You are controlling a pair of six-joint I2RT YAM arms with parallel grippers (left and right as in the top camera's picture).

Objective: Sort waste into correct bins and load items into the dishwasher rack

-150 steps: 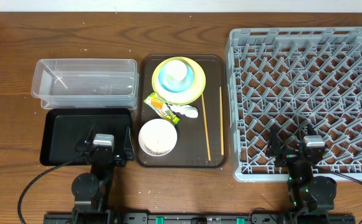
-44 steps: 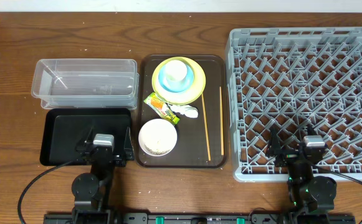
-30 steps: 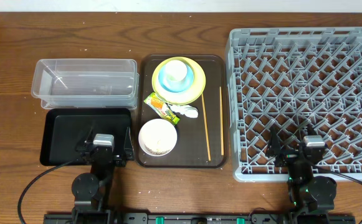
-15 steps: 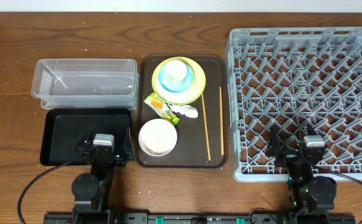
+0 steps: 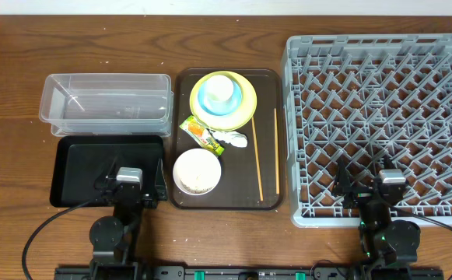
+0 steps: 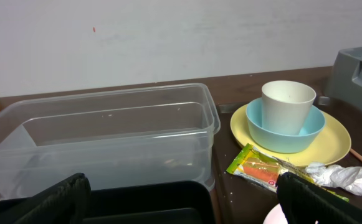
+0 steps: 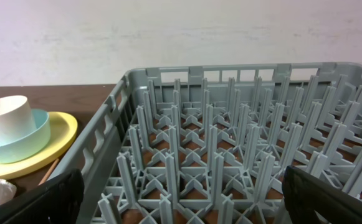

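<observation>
nothing has changed: over the last few seconds neither arm and none of the things has shifted, so we judge the task not yet begun.

our left gripper (image 5: pixel 130 185) hangs with its fingers (image 6: pixel 56 200) spread wide and nothing between them. the black tray (image 5: pixel 82 167) lies right beneath them, and the clear tub (image 5: pixel 105 105) stands just ahead. ahead and to their right, on the brown serving tray (image 5: pixel 268 198), lie the snack wrapper (image 5: pixel 197 132) and the crumpled tissue (image 5: pixel 235 140). the white bowl (image 5: pixel 197 171) with rice in it sits nearer, just to the right of the fingers.

our right gripper (image 5: pixel 387 187) is likewise spread wide and empty, over the near edge of the dishwasher rack (image 5: pixel 381 101), whose pegs carry nothing. well to the left of its fingers, the small white cup (image 5: pixel 222 87) stands in the light blue bowl (image 5: pixel 209 101) on the yellow plate (image 5: pixel 245 113), and the chopsticks (image 5: pixel 257 159) lie apart on the serving tray.

all the waste is unsorted and every item unloaded. the wrapper looks like the easiest first reach for our left.
</observation>
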